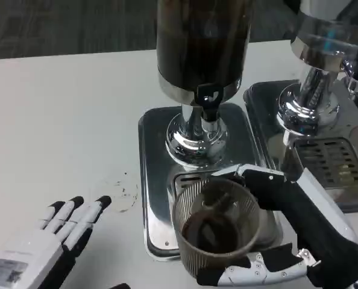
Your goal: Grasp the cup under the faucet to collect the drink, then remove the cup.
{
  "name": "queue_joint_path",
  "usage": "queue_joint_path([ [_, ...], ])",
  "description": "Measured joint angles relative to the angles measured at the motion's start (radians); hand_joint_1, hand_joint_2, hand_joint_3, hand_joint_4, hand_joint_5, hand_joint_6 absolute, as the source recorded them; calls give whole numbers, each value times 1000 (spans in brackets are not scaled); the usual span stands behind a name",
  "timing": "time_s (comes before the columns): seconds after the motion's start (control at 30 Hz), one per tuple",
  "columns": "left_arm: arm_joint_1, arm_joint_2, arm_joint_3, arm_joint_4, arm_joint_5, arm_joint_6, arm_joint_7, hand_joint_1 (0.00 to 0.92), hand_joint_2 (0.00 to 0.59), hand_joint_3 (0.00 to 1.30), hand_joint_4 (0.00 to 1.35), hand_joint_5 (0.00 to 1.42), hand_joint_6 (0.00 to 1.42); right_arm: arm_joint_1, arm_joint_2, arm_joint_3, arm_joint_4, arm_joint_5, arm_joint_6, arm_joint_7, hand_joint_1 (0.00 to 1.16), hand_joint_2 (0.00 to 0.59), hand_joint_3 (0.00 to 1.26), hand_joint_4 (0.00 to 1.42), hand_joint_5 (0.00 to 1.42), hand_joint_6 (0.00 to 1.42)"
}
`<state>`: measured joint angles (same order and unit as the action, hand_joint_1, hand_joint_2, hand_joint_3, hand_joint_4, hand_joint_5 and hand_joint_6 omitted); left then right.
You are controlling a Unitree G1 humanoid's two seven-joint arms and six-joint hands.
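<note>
Your cup (215, 232), part-filled with dark drink, sits over the drip tray (161, 180) just below the faucet (209, 102). Your right robot hand (275, 241) grips it; your left robot hand (52, 238) is spread just above the worktop (58, 120).

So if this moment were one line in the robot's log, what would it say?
right hand: grips cup | cup: holds dark drink, over drip tray | faucet: behind cup | left hand: open just above table

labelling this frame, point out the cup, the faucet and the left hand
cup (194, 256): head view, ribbed front wall
faucet (210, 105): head view, black tap handle
left hand (43, 250): head view, white back
</note>
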<state>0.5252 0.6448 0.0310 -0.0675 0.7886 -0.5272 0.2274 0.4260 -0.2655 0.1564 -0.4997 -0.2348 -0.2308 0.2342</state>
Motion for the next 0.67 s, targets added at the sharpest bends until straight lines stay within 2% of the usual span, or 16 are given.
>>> queue_joint_path([
  [0.3,22,-36,-8,-62,9,41,0,0,102,0,0,0,0,23,-16,-25,-22,46,4,14,923,105,705,824,864,943],
  [0.67,38,-41,-11,-83,10,64,0,0,102,0,0,0,0,29,-18,-31,-22,64,4,15,931,112,711,827,864,943],
])
